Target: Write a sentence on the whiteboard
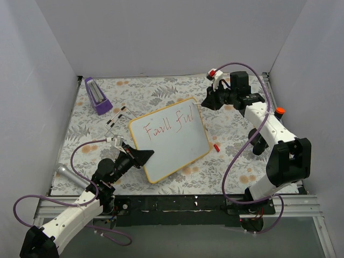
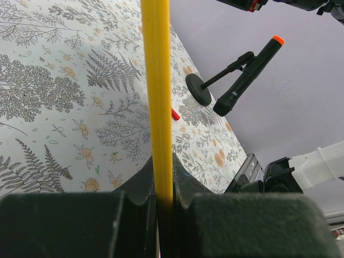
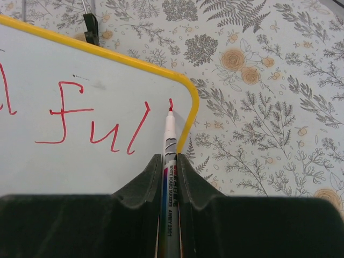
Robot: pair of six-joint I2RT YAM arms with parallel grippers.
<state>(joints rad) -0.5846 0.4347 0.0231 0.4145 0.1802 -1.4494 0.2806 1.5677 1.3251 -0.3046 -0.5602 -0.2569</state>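
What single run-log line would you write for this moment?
left gripper: shut on whiteboard frame | right gripper: shut on marker | marker tip: at board after "Ful" | sentence: "Faull Ful" so far

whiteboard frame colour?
Yellow-orange rim on the whiteboard, clearest in the right wrist view.

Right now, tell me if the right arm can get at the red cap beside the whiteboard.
Probably yes: the red cap lies uncovered by the whiteboard, but the right gripper is shut on the marker.
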